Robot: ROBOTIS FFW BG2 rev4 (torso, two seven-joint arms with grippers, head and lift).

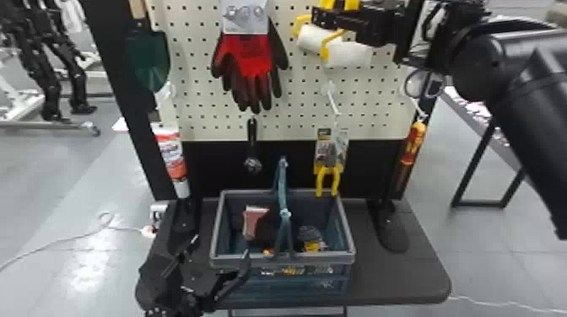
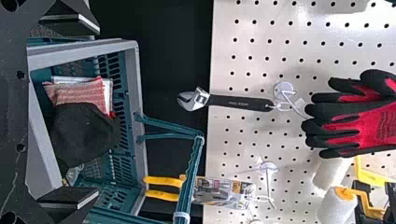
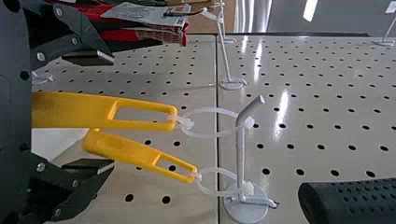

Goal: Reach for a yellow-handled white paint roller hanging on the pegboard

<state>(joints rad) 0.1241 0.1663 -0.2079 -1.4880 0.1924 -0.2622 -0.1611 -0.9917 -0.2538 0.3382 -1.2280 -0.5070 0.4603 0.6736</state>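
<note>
inside basket (image 1: pixel 283 260), red and black items (image 1: pixel 255 221), left gripper (image 1: pixel 221 245) open, empty, right gripper (image 1: pixel 335 17) open around ungripped handles (image 3: pixel 74 110)

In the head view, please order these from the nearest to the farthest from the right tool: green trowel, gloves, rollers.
1. Rollers, just below the right tool.
2. Gloves, to their left.
3. Green trowel, farther left.

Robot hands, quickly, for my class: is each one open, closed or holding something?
Left hand: open, holding nothing.
Right hand: open, fingers spread with two yellow handles between them, not clamped.
</note>
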